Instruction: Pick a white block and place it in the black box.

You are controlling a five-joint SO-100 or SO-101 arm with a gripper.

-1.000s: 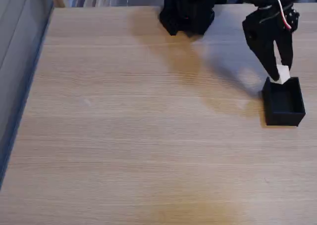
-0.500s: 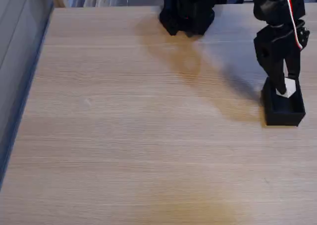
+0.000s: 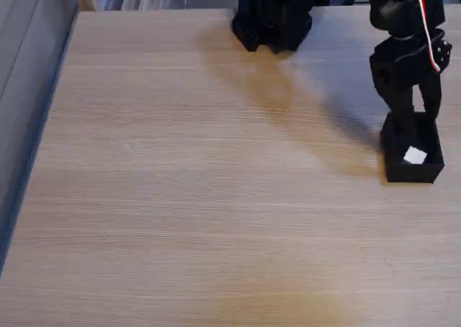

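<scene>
Across the left and middle of the wooden table (image 3: 180,183) nothing stands; only the arm's base (image 3: 274,14) sits at the far edge, a little right of centre. Further right, the arm hangs down over the far end of the black box (image 3: 412,170), which rests near the table's right edge. The gripper (image 3: 416,113) has its fingers spread apart with table showing between them, and they hold nothing. Just below and nearer, the white block (image 3: 415,155) lies inside the box, on its floor, apart from the fingertips. It looks slightly tilted, though at this size that is hard to be sure of. The placing looks done. What seems left is for the arm to lift clear of the box walls and draw away.
</scene>
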